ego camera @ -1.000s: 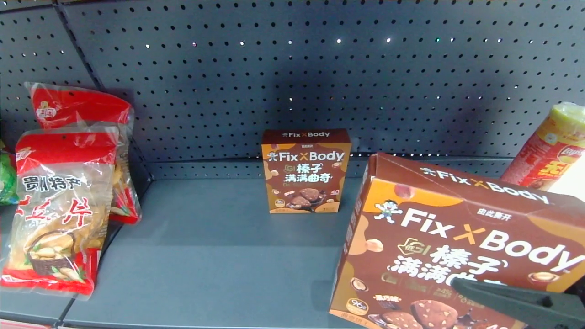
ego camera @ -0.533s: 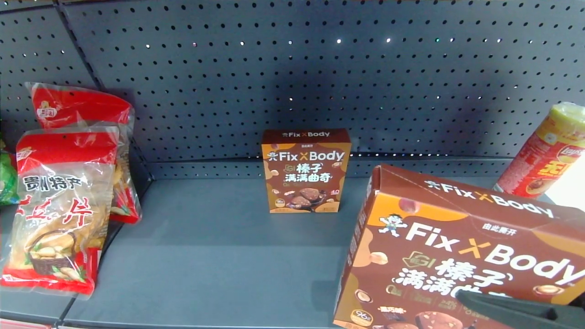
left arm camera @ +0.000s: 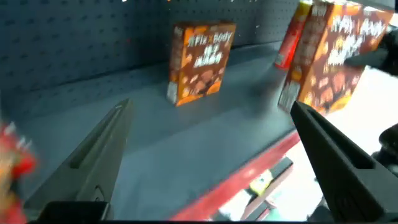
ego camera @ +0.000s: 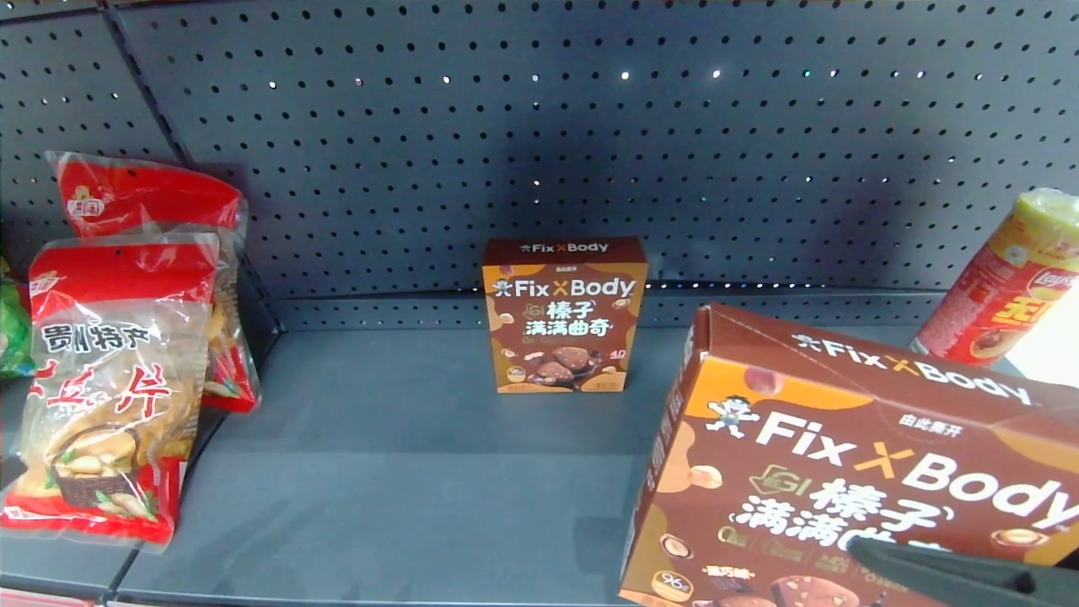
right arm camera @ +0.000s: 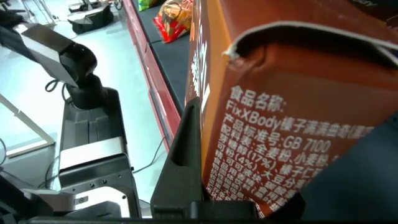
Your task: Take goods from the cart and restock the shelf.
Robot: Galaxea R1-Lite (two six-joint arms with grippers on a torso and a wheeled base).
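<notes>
- Change, held cookie box (ego camera: 851,472): compared with 1.0 s ago, its top rear corner sits lower in the head view. Since 0.5 s ago it has also shifted slightly to the right.
- Change, other goods: the shelf cookie box (ego camera: 563,314), the red snack bags (ego camera: 110,371) and the crisp canister (ego camera: 1003,287) lie exactly as before.
- Right gripper (right arm camera: 273,180): jaws clamped on the held cookie box. 1 dark finger (ego camera: 944,573) crosses the lower front face of the box, which is tilted.
- Left gripper (left arm camera: 217,168): jaws wide apart with nothing between them, held level in front of the shelf, pointing toward it.
- Task item location: the held cookie box is at the right front of the shelf, in front of the crisp canister and well apart from the shelf cookie box (contact with the deck cannot be determined).
- Edges: the perforated back panel (ego camera: 506,126) closes the rear, with the shelf cookie box upright near it. A red front strip (left arm camera: 249,180) marks the deck's near edge.
- Open room: bare deck runs between the red snack bags on the left and the shelf cookie box, continues in front of that box, and extends right to the held cookie box.
</notes>
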